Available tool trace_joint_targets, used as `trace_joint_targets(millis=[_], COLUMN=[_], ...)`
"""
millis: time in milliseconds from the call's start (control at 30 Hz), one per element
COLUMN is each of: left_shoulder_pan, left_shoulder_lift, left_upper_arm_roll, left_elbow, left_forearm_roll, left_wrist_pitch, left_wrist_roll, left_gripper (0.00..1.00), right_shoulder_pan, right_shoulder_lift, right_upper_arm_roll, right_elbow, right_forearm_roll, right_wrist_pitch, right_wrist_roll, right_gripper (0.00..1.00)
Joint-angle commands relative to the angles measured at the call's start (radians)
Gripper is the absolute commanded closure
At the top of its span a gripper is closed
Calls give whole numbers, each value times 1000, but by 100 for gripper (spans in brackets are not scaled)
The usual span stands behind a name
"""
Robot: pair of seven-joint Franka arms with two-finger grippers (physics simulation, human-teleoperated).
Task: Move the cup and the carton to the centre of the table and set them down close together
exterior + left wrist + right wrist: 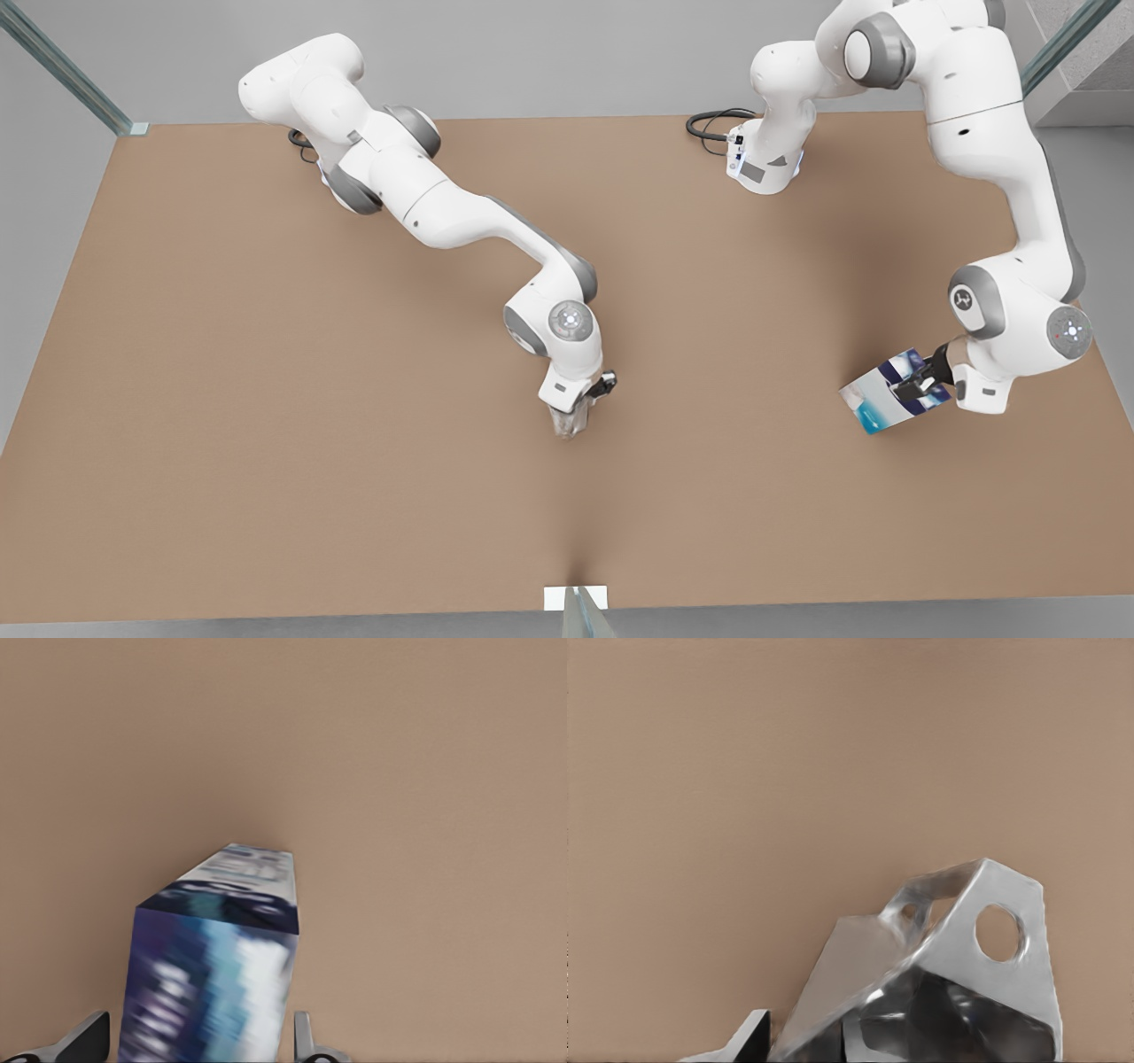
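The white, dark blue and teal carton (pixel 890 394) hangs tilted near the front view's right edge of the light-brown table (pixel 266 399). My left gripper (pixel 917 387) is shut on it. The left wrist view has the carton (pixel 213 974) between the two fingers (pixel 304 1036). The shiny faceted cup (pixel 570 418) sits near the table's middle, with my right gripper (pixel 585 400) shut on it from above. In the right wrist view the cup (pixel 948 974) lies close beside one dark finger (pixel 749 1036). I cannot tell whether the cup touches the table.
The two arm bases and a black cable (pixel 709 124) stand at the table's far edge. A white marker with a glass post (pixel 576 601) sits at the middle of the front edge. Another glass post (pixel 133 127) rises at the far left corner.
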Motion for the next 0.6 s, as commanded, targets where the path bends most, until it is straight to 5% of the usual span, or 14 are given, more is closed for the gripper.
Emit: trace_joint_targets(millis=[0, 33, 67, 233, 400, 467, 567], left_shoulder_pan=[-2, -2, -2, -2, -31, -250, -491], left_shoulder_lift=[3, 2, 2, -4, -169, -213, -158], left_upper_arm_roll=[0, 0, 0, -2, -29, -31, -136], left_elbow=[0, 0, 0, 0, 12, 12, 98], left_forearm_roll=[-1, -1, -1, -1, -1, -2, -47], left_wrist_pitch=[0, -3, -6, -20, -208, -244, -213], left_wrist_roll=[-2, -2, -3, -6, -26, -374, -897], left_gripper=[5, 30, 39, 40, 36, 35, 34], right_shoulder_pan=[0, 0, 3, 8, -228, -420, -650], right_shoulder_lift=[1, 1, 1, -31, -439, -666, -953], right_upper_arm_roll=[-2, -2, -2, 9, 3, 3, -37], right_elbow=[0, 0, 0, 0, -373, -623, -733], right_forearm_roll=[4, 4, 5, 62, 151, 221, 286], right_wrist_pitch=[7, 10, 8, 8, 1, -12, -304], right_wrist_roll=[-1, -1, 0, 13, -3, -15, -299], right_gripper=[0, 0, 0, 0, 0, 0, 0])
